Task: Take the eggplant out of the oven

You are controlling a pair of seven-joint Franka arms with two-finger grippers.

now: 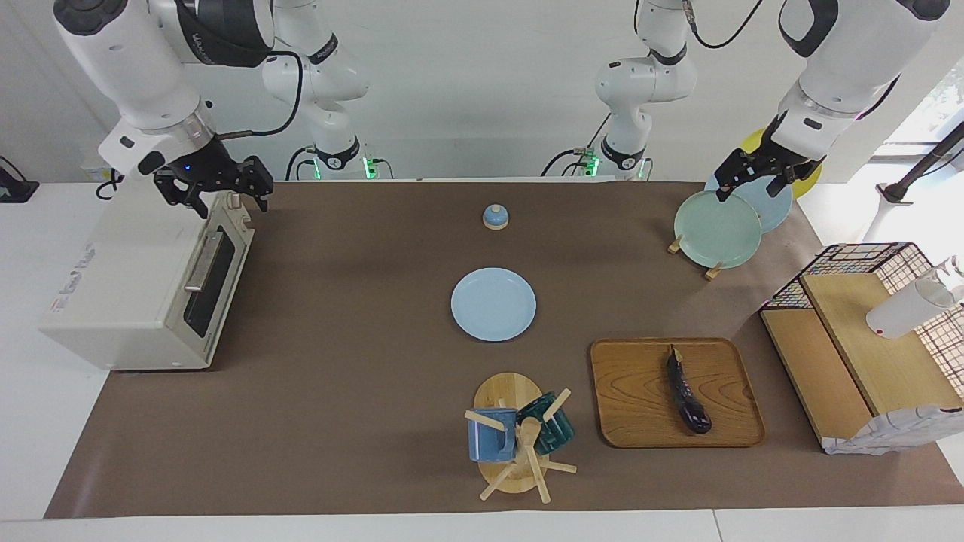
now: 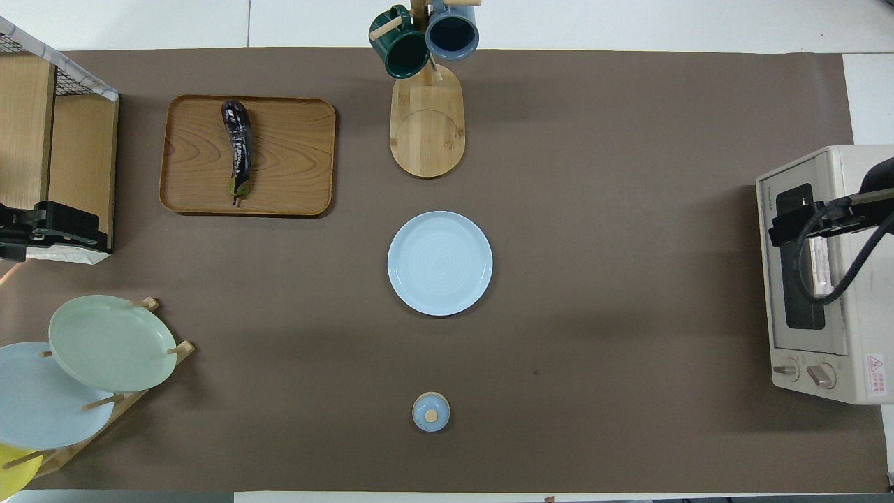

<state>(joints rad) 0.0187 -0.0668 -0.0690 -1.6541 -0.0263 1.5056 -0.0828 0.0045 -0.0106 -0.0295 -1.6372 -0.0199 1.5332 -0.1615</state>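
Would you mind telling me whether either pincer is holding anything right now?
Nothing is held. The left pincer is empty over the plate rack, the right pincer empty over the oven.

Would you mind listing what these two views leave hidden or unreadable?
- Oven interior: in both views the shut door's dark glass hides whatever is inside.
- Right gripper, over the oven: in the overhead view its fingertips are hidden by its own body and cable.
- Yellow plate: cut off by the overhead view's edge; in the facing view the left arm covers it.
- Left gripper, over the plate rack: cropped at the overhead view's edge.
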